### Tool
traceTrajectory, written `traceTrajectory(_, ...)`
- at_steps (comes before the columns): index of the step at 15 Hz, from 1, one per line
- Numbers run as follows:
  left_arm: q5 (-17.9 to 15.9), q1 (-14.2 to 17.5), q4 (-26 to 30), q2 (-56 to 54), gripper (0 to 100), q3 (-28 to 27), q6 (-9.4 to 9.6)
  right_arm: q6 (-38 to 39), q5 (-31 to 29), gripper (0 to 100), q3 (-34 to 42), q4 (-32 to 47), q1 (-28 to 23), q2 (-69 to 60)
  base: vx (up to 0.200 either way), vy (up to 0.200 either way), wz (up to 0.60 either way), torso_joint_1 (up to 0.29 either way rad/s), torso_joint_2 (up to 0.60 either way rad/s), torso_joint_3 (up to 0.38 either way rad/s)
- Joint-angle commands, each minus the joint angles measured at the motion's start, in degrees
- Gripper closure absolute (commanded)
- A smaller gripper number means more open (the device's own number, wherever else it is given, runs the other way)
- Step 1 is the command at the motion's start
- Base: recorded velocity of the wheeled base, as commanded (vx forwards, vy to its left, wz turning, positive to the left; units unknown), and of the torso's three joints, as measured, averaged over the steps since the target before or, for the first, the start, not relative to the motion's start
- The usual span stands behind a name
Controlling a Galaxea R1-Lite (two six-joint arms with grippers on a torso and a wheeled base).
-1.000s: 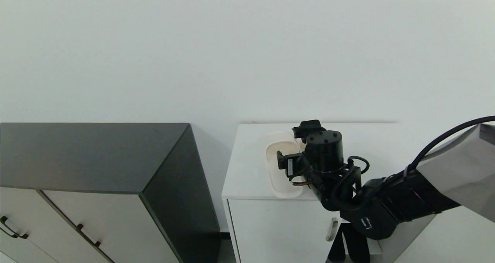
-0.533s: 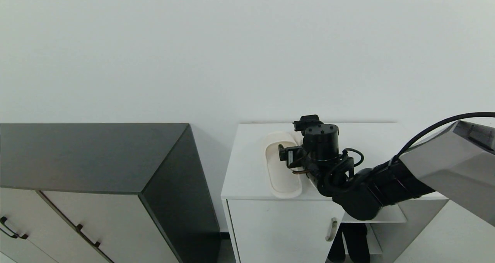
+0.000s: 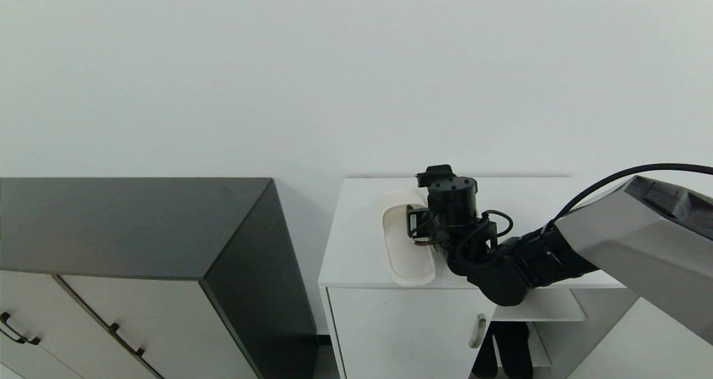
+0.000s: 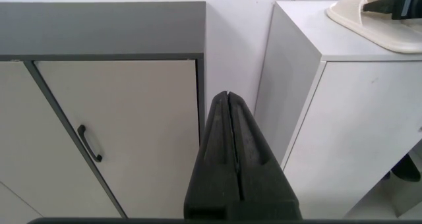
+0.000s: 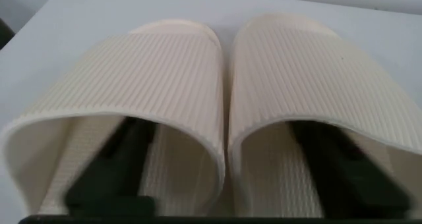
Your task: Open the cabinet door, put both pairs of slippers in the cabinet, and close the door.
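Note:
A pair of cream slippers (image 3: pixel 404 248) lies on top of the white cabinet (image 3: pixel 356 245), near its front edge. My right gripper (image 3: pixel 420 226) is at the slippers' openings. In the right wrist view it is open (image 5: pixel 227 178), with one finger (image 5: pixel 112 171) under the strap of one slipper (image 5: pixel 145 79) and the other finger inside the second slipper (image 5: pixel 316 72). A black pair of slippers (image 3: pixel 504 351) stands in the open lower compartment of the cabinet. My left gripper (image 4: pixel 228 138) is shut and empty, low in front of the gap between the two cabinets.
A dark-topped cabinet (image 3: pixel 139 223) with pale doors and black handles stands to the left. The white cabinet's closed door has a handle (image 3: pixel 477 330). A shelf (image 3: pixel 535 311) sits above the black slippers. A plain wall is behind.
My right arm has moved forward over the white cabinet's top. Its gripper has slid farther into the cream slippers. The slippers have not visibly shifted.

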Motion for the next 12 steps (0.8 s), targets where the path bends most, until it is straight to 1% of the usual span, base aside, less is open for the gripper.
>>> traceTrajectory(1,0.01,0.02,-0.01,0.07,100,0.00,-0.01,0.01,-0.07,100,-0.41,-0.04,-0.04,0.18,0.000,0.000,0.00,0.000,0.00,0.000)
traceTrajectory(5,0.01,0.02,-0.01,0.07,100,0.00,-0.01,-1.04,-0.25,100,0.12,-0.13,-0.04,-1.75,0.000,0.000,0.00,0.000,0.00,0.000)
traceTrajectory(8,0.01,0.02,-0.01,0.07,100,0.00,-0.01,-1.13,-0.25,100,5.83,-0.31,1.37,-7.64,0.000,0.000,0.00,0.000,0.00,0.000)
traceTrajectory(9,0.01,0.02,-0.01,0.07,100,0.00,-0.01,-1.04,0.19,100,10.76,-1.01,2.78,-10.98,0.000,0.000,0.00,0.000,0.00,0.000)
traceTrajectory(10,0.01,0.02,-0.01,0.07,100,0.00,-0.01,-0.95,1.07,100,13.92,-1.89,3.83,-12.82,0.000,0.000,0.00,0.000,0.00,0.000)
traceTrajectory(12,0.01,0.02,-0.01,0.07,100,0.00,-0.01,-1.04,4.76,100,22.09,-5.05,5.68,-17.39,0.000,0.000,0.00,0.000,0.00,0.000)
